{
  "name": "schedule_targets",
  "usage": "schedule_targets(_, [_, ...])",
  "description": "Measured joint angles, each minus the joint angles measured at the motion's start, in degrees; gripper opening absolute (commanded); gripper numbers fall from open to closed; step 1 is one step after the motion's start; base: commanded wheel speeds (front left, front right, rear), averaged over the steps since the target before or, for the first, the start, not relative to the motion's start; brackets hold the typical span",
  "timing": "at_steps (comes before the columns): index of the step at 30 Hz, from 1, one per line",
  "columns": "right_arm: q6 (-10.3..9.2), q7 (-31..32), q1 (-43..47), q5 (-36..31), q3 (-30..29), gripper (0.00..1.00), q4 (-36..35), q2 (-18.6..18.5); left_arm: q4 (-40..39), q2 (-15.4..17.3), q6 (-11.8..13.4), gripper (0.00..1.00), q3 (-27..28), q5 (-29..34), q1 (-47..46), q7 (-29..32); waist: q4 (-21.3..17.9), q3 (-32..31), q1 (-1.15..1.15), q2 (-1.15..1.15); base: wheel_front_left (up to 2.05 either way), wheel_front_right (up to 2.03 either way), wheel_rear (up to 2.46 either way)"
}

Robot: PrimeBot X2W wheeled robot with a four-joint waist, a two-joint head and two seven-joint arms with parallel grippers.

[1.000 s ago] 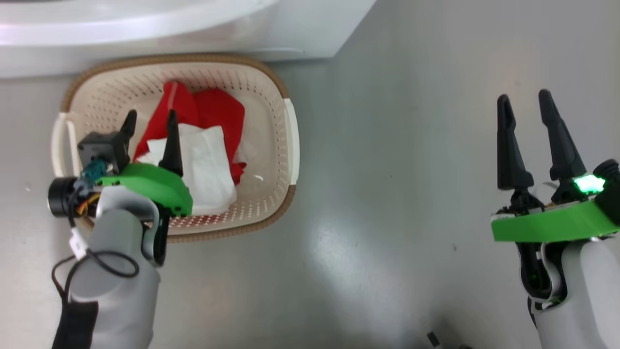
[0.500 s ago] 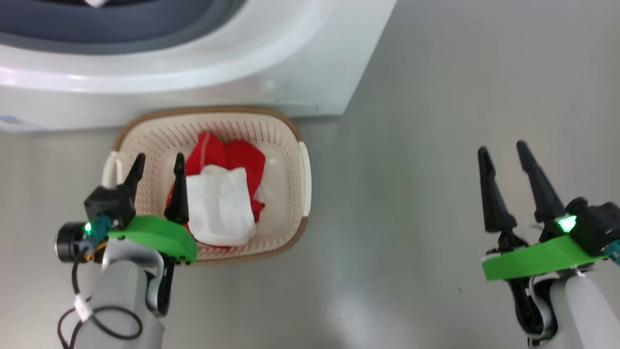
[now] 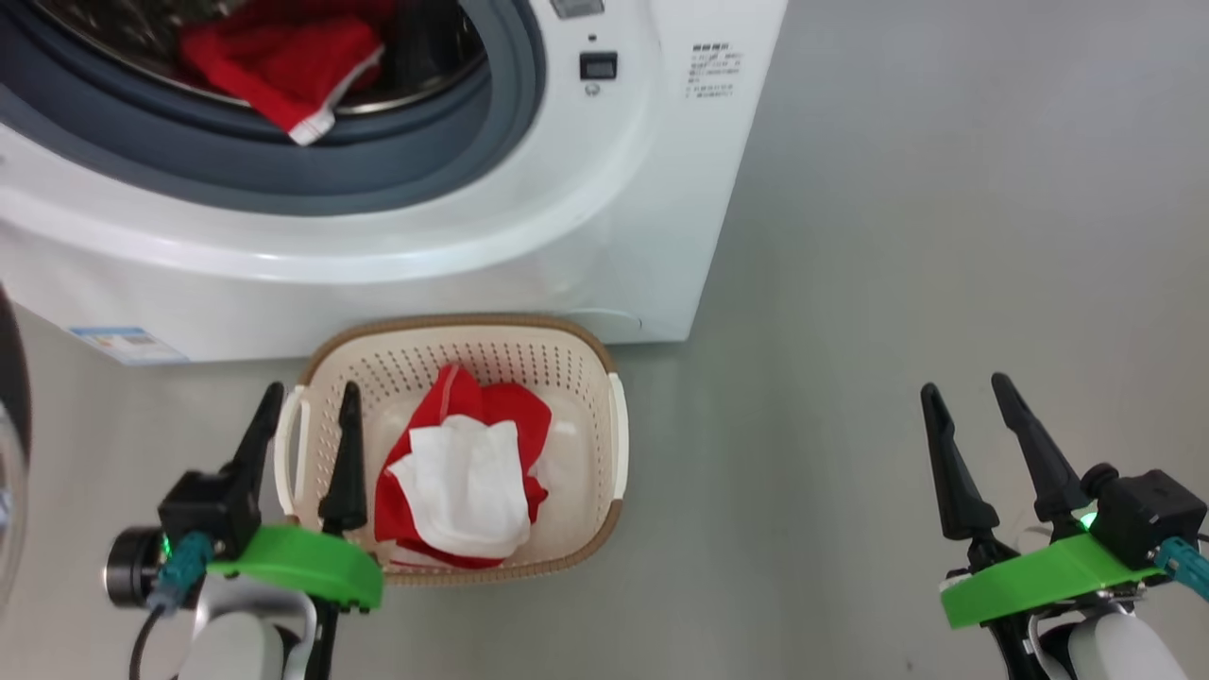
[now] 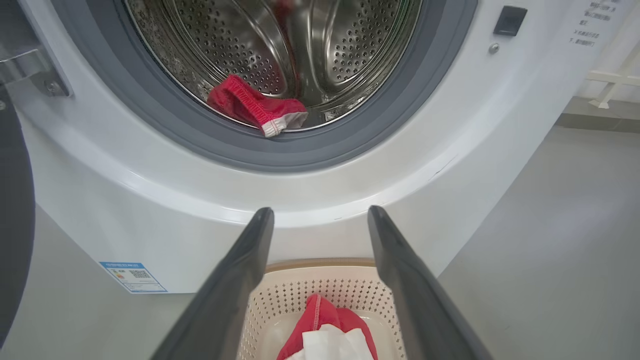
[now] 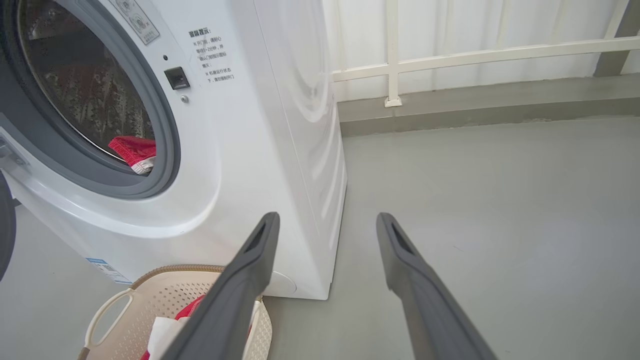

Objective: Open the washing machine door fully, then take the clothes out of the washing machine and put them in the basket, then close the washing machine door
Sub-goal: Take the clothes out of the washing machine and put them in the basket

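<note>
Inside the drum [image 4: 350, 50], red clothes [image 4: 250, 102] (white trim), basket [image 3: 515, 364] below

The basket [image 3: 453, 323] is standing on the floor [image 3: 897, 283], just before the washing machine [image 3: 529, 236]. Some clothes [image 3: 463, 472] are lying in it; another garment [image 3: 283, 61] is lying behind, in the drum [image 4: 350, 50].

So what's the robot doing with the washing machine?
It is emptying the washing machine into the basket on the floor in front of it. The door is swung open. Some red and white clothes already lie in the basket, and one red garment lies in the drum. Both the left gripper and the right gripper are open and empty.
</note>
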Motion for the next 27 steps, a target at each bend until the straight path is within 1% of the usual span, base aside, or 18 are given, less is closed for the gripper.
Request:
schedule_targets(13, [0.00,0.00,6.95,-0.37,0.00,1.00,0.35,-0.43,-10.56,0.36,0.10,1.00,1.81,0.27,14.24,0.00,0.11,-9.11,0.00,0.00,0.00,0.00,0.00])
schedule_targets(19, [0.00,0.00,8.84,-0.51,-0.15,1.00,-0.01,-0.29,-14.61,0.46,0.29,1.00,3.03,-0.33,18.90,0.00,-0.27,-11.25,0.00,0.00,0.00,0.00,0.00])
schedule_targets(27, [0.00,0.00,11.62,-0.51,-1.10,1.00,-0.46,-0.12,-19.30,0.62,1.29,1.00,4.03,-0.52,24.24,0.00,-0.67,-12.81,0.00,0.00,0.00,0.00,0.00])
